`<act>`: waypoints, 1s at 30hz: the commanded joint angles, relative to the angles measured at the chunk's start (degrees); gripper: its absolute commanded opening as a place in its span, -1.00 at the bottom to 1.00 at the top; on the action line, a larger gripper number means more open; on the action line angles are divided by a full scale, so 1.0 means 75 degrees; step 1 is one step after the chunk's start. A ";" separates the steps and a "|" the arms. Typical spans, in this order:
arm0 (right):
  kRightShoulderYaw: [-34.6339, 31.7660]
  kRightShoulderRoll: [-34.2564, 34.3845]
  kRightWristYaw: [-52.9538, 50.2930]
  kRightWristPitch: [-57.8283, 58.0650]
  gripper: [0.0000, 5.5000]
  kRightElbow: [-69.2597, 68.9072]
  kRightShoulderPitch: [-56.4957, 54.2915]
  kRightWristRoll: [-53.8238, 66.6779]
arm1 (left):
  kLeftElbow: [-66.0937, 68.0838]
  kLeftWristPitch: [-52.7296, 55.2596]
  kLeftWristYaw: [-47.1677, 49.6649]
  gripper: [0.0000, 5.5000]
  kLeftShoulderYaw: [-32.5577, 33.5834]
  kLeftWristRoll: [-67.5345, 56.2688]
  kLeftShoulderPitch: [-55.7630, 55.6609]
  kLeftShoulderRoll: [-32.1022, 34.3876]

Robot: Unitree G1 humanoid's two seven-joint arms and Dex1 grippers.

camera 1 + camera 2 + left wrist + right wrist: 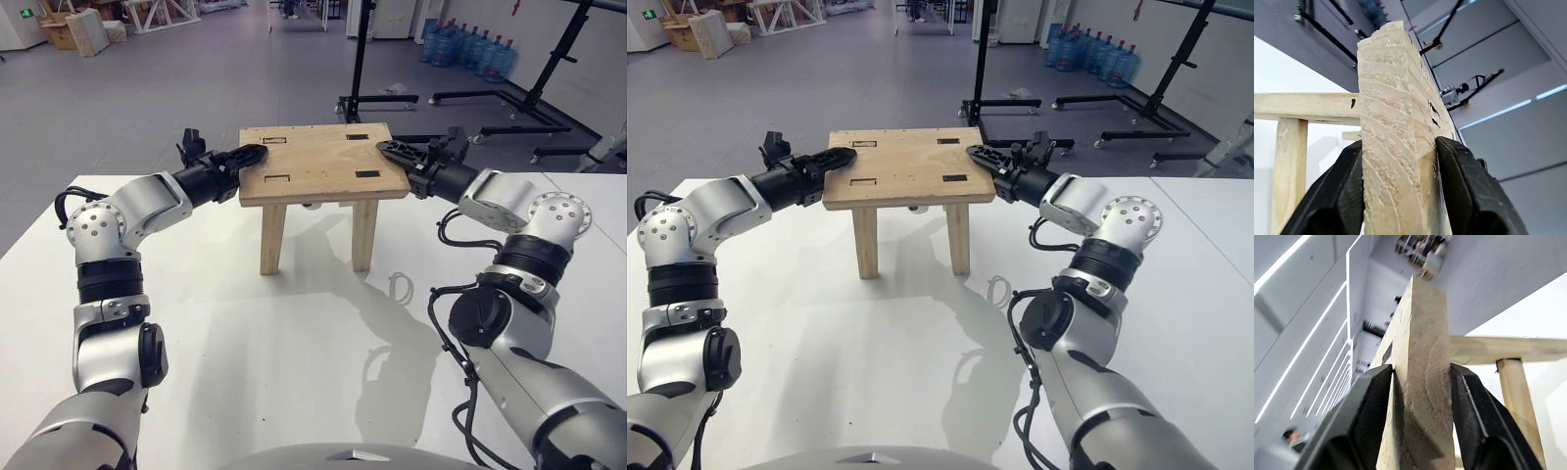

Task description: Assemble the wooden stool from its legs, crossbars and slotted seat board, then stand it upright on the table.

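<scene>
The wooden stool [318, 166] is tipped towards me over the white table [245, 343], its slotted seat board [906, 164] on top and two legs [272, 238] facing me. My left gripper [250, 157] is shut on the seat's left edge, one finger [1337, 196] on each face of the board [1391, 147]. My right gripper [390, 150] is shut on the seat's right edge, its fingers [1476, 421] clamping the board [1418, 367]. A crossbar [1303, 106] runs under the seat.
The shadow of my right arm's cable lies on the table right of the stool. Beyond the table's far edge are black stand frames [377, 98] and water bottles [470, 49] on the grey floor.
</scene>
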 commanded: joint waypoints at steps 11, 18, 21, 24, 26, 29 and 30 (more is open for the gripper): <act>0.1178 0.1416 -0.0189 -0.1994 -0.60 0.1069 -0.0180 -0.0231 | 0.3062 -0.0857 -0.1221 -0.33 0.0165 0.2321 -0.1100 -0.1616; 0.0603 0.0914 -0.0074 -0.2536 -0.18 0.1327 -0.0269 0.0219 | 0.3420 -0.1157 -0.1455 0.03 0.1299 0.2217 -0.1388 -0.1554; 0.0540 0.0366 0.0113 -0.2770 -0.03 0.1368 -0.0331 0.0301 | 0.3244 -0.1402 -0.1340 0.06 0.2079 0.1880 -0.1543 -0.1341; 0.0529 -0.0187 0.0345 -0.2976 0.00 0.1496 -0.0288 0.0268 | 0.2622 -0.1480 -0.1207 0.06 0.2607 0.1669 -0.1513 -0.1074; 0.0446 -0.0496 0.0466 -0.3127 0.00 0.1652 -0.0208 0.0273 | 0.2161 -0.1530 -0.1128 0.06 0.2905 0.1537 -0.1429 -0.0916; 0.0392 -0.0949 0.0601 -0.3353 0.00 0.1514 0.0168 0.0180 | 0.1467 -0.1748 -0.1154 0.06 0.3047 0.1851 -0.0983 -0.0564; 0.0388 -0.1050 0.0619 -0.3477 0.00 0.1407 0.0339 0.0108 | 0.1214 -0.1782 -0.1159 0.06 0.2998 0.2064 -0.0746 -0.0456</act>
